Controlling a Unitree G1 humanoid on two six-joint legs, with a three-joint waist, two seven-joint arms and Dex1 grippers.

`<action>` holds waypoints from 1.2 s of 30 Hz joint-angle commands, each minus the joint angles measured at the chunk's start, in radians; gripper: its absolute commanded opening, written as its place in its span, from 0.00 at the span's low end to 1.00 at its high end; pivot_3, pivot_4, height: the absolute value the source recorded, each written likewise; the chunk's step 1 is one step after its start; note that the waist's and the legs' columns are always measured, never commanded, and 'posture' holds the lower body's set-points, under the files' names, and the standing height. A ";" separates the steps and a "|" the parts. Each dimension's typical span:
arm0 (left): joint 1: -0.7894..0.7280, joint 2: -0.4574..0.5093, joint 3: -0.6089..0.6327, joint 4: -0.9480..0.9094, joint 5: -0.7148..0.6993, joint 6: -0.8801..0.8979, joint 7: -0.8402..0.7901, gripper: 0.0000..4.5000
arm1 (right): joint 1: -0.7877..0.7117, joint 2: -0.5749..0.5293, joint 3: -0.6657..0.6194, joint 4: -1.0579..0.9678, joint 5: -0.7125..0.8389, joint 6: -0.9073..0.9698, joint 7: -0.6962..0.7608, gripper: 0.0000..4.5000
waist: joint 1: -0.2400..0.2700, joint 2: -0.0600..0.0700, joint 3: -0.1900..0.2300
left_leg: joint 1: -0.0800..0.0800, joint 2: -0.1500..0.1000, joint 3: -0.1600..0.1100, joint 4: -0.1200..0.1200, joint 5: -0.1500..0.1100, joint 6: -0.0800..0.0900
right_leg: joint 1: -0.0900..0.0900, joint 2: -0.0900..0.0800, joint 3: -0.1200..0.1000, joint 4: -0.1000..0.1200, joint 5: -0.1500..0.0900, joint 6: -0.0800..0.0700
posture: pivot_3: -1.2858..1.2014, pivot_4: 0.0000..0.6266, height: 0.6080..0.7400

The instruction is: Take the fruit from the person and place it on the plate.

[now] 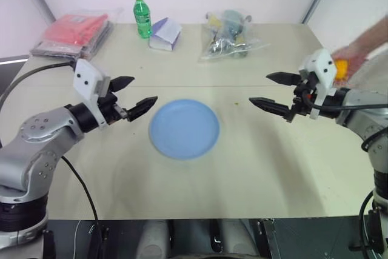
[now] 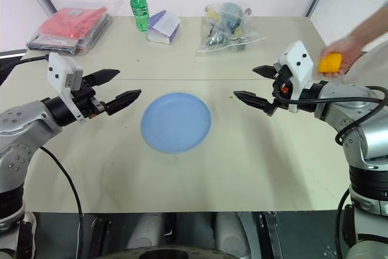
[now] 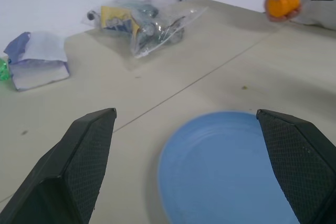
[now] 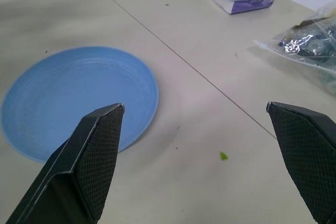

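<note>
The rounded orange-yellow fruit (image 2: 331, 63) is sitting half hidden in the person's hand (image 2: 343, 52); my left gripper (image 2: 119, 87) and right gripper (image 2: 253, 84) are gaping wide, holding nothing.

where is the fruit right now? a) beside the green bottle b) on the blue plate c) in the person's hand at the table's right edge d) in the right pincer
c: the fruit sits in the person's hand, and the plate is bare.

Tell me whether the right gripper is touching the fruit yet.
Apart. In the right eye view the right gripper points toward the plate, fingers open and empty, while the fruit sits in the person's hand behind the wrist.
</note>
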 commanded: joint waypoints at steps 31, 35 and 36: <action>-0.358 -0.270 -0.160 0.266 0.434 -0.565 0.168 1.00 | -0.139 0.177 -0.041 -0.064 0.186 0.056 -0.172 0.99 | 0.021 0.000 0.000 | 0.000 0.000 0.000 0.002 0.000 0.000 | 0.001 0.000 0.000 0.000 0.000 0.000 | 0.52 0.24 0.93; -0.417 -0.300 -0.164 0.357 0.457 -0.629 0.161 1.00 | -0.135 0.172 -0.042 -0.067 0.184 0.052 -0.171 0.99 | 0.022 0.000 0.000 | 0.000 0.000 0.000 0.002 0.000 0.000 | 0.001 0.000 0.000 0.001 0.000 0.001 | 0.52 0.24 0.93; -0.427 -0.305 -0.164 0.375 0.460 -0.640 0.158 1.00 | -0.135 0.171 -0.043 -0.068 0.183 0.051 -0.171 0.99 | 0.022 0.000 0.000 | 0.000 0.000 0.000 0.002 0.000 0.000 | 0.001 0.000 0.000 0.001 0.000 0.001 | 0.52 0.24 0.93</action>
